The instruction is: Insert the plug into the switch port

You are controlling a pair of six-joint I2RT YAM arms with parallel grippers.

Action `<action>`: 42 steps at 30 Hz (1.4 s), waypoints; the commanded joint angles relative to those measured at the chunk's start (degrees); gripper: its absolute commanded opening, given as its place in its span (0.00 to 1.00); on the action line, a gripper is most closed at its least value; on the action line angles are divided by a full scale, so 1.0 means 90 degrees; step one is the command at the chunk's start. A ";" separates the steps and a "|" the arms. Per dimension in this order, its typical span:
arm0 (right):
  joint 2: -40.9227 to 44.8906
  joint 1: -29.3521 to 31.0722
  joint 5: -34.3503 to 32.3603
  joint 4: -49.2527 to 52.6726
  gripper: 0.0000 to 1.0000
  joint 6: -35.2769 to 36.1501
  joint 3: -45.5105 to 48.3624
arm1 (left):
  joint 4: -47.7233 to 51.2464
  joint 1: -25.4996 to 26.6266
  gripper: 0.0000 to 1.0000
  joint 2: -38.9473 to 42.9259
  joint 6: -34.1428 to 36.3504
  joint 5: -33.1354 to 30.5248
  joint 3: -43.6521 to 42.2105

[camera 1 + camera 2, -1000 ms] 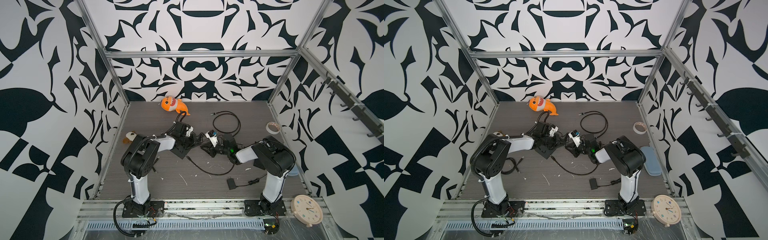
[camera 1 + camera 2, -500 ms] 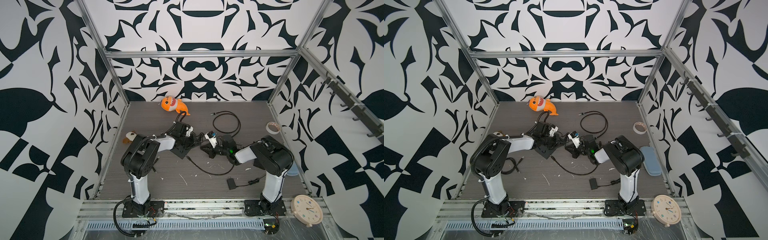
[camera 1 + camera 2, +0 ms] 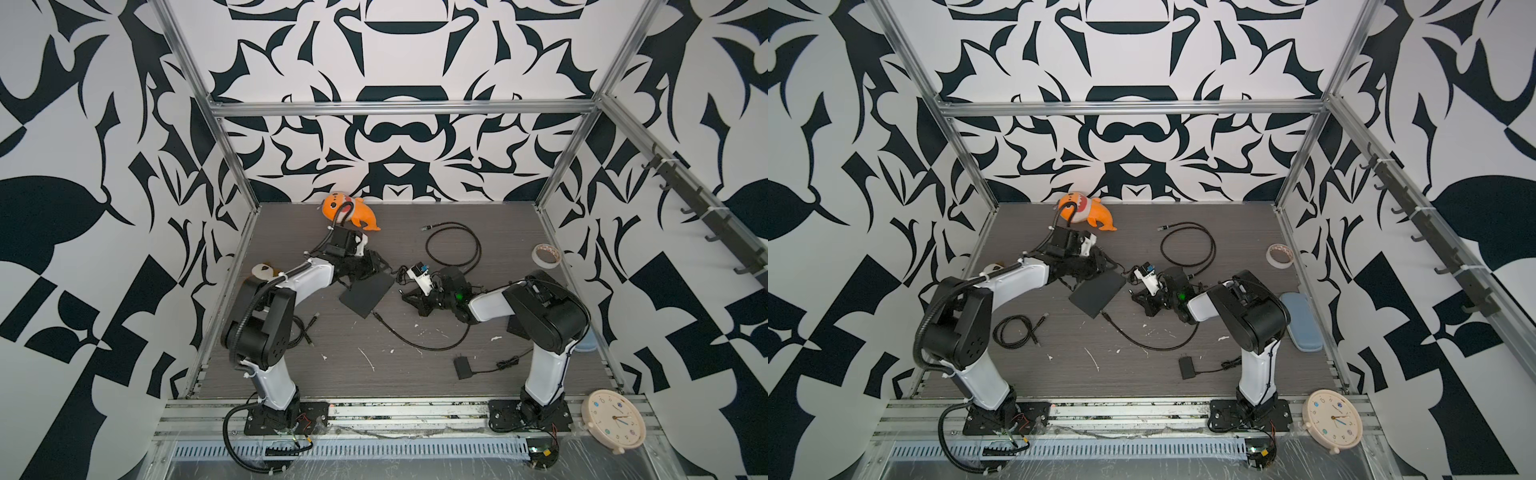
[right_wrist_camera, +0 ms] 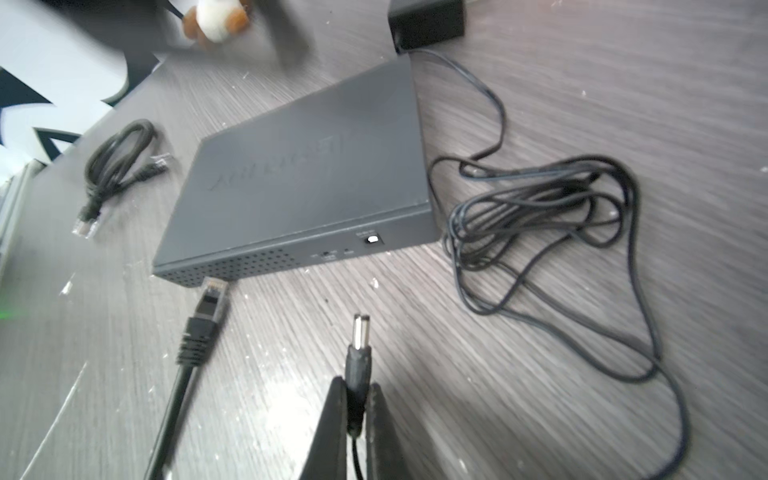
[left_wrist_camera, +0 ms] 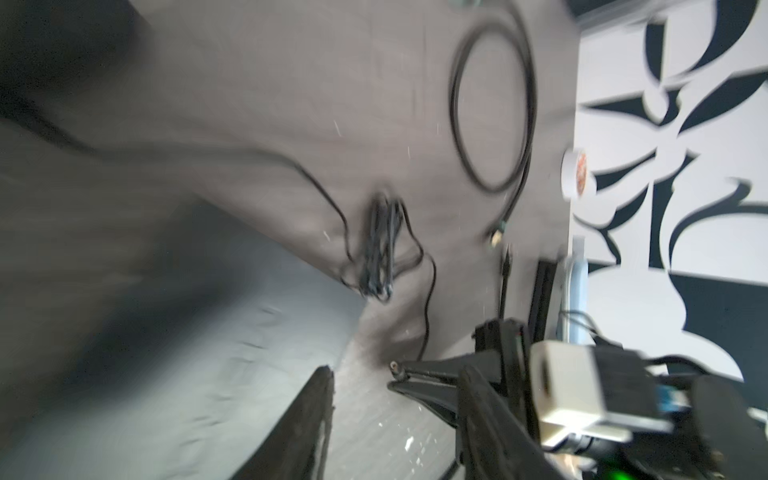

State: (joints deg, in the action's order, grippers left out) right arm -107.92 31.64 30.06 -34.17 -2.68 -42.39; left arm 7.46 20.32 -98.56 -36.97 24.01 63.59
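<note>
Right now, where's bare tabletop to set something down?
Free: front strip between left arm base and power adapter; back right corner between coiled cable and tape roll. Crowded: centre, around network switch, left gripper, right gripper, tangled power cord.

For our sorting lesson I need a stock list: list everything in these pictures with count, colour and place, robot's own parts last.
switch: 1, dark grey, middle of the table
barrel plug: 1, black with metal tip, in the right hand
power cord: 1, black, tangled beside the switch
power adapters: 2, black, table front; beyond the switch
network cables: 3, black, coiled at back; bundled at left; end by the switch
fish plush: 1, orange, back edge
small plush: 1, brown and white, left edge
tape roll: 1, white, right edge
case: 1, pale blue, right edge
clock: 1, cream, front rail, right
left hand: 1, black, at the switch's back corner
right hand: 1, black, shut on the barrel plug
</note>
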 commanded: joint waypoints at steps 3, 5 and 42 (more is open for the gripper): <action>0.0201 0.0223 -0.0380 0.1018 0.07 0.0483 -0.0548 | 0.0895 -0.0593 0.52 -0.0077 0.1176 -0.1035 0.0164; 0.0105 0.0249 -0.0434 0.1353 0.07 0.0534 -0.0795 | 0.0949 -0.0601 0.52 -0.0318 0.1536 -0.1203 0.0293; -0.0690 0.0342 -0.0670 0.4000 0.07 0.0881 -0.2607 | 0.1163 -0.0187 0.50 -0.1529 0.2654 -0.1011 0.0650</action>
State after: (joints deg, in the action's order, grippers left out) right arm -113.73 34.50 24.21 -3.09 4.62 -64.20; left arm 15.57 18.06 -111.09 -12.53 17.52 69.45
